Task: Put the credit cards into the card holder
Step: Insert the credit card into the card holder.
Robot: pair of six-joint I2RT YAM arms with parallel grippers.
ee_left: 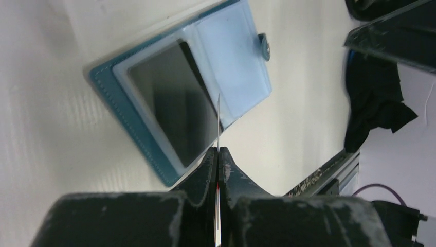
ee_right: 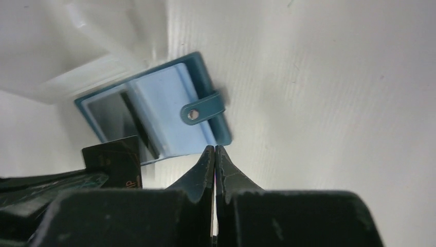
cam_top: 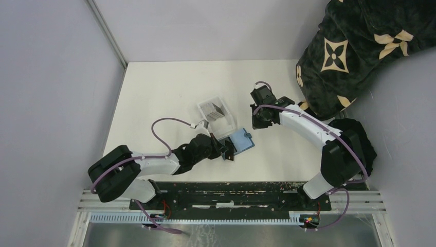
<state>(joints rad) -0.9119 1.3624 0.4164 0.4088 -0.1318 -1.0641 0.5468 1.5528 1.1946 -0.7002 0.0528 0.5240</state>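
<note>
The teal card holder [cam_top: 242, 140] lies open on the white table, its pale pockets up and its snap tab [ee_right: 203, 112] at the side. A dark card [ee_left: 175, 103] sits in one pocket. My left gripper [cam_top: 228, 150] is shut on a thin credit card [ee_left: 219, 118], seen edge-on just over the holder [ee_left: 236, 56]. In the right wrist view that card [ee_right: 114, 157] shows as a dark rectangle. My right gripper [cam_top: 256, 123] is shut with nothing in it, and its tips [ee_right: 215, 148] are by the holder's [ee_right: 164, 98] near corner. More cards [cam_top: 215, 108] stand in the clear tray [cam_top: 203, 105].
A black blanket with a cream flower pattern [cam_top: 360, 46] hangs over the table's far right corner. Grey walls close in the left and back sides. Black cloth [cam_top: 360, 139] lies in a heap beside the right arm. A metal rail [cam_top: 231, 200] runs along the near edge.
</note>
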